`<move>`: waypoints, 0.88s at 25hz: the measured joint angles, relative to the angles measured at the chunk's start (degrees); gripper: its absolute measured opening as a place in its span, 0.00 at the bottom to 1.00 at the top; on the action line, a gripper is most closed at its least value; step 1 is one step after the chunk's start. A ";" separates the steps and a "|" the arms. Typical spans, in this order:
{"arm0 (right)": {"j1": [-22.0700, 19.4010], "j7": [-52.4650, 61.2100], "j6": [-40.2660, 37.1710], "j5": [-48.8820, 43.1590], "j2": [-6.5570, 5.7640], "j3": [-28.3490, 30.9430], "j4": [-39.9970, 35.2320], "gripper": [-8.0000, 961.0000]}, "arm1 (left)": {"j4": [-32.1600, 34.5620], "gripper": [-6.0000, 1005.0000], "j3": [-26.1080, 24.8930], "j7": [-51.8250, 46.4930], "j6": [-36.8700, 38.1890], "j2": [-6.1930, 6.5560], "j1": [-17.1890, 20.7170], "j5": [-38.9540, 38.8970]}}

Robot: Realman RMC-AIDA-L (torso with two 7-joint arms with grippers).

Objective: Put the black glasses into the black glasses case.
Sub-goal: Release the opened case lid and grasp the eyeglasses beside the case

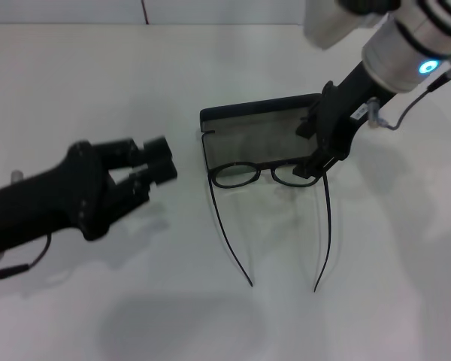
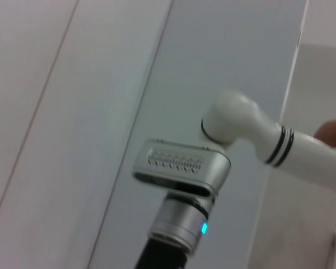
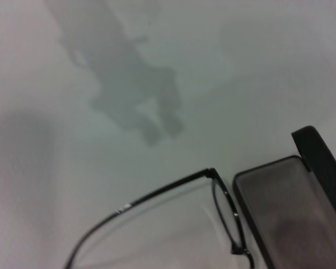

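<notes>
- Right gripper (image 1: 310, 170) open above the black glasses (image 1: 257, 176), at the lens nearest it, just in front of the open black glasses case (image 1: 259, 135).
- Glasses unfolded — arms spread across the white table (image 1: 98, 90).
- Left gripper (image 1: 154, 165) apart from both, fingers nearly closed, holding nothing.

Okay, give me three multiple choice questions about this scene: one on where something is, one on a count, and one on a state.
1. Where do the glasses lie?
A. inside the case
B. on the table against the case's near edge
C. in the left gripper

2. How many lenses show in the head view?
A. one
B. two
C. three

3. What state is the case in?
A. open
B. closed
C. upside down

Answers:
1 B: the frame sits just outside the case, with the right gripper above one lens, while the left gripper hovers apart.
2 B: two ovals are joined by a bridge.
3 A: its grey inside is showing.
</notes>
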 joint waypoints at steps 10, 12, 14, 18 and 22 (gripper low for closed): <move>-1.84 -2.32 13.20 0.94 -0.03 -12.48 1.01 0.72 | -5.78 0.26 -2.05 6.26 -1.59 0.70 -0.11 1.56; -1.52 -2.75 15.46 1.82 -0.03 -13.82 1.41 0.71 | -6.13 0.26 -2.69 7.12 -1.81 0.42 0.01 2.10; -1.31 -3.41 17.47 2.89 -0.03 -14.78 1.54 0.71 | -6.80 0.26 -2.98 8.08 -1.87 0.31 -0.10 2.61; -1.05 -5.79 20.78 6.48 -0.03 -16.86 2.19 0.71 | -8.13 0.26 -2.93 10.10 -1.90 0.43 -0.85 3.67; -0.21 -6.76 23.10 8.52 -0.03 -19.67 3.55 0.71 | -9.01 0.26 -2.80 13.34 -3.14 0.07 -1.00 4.65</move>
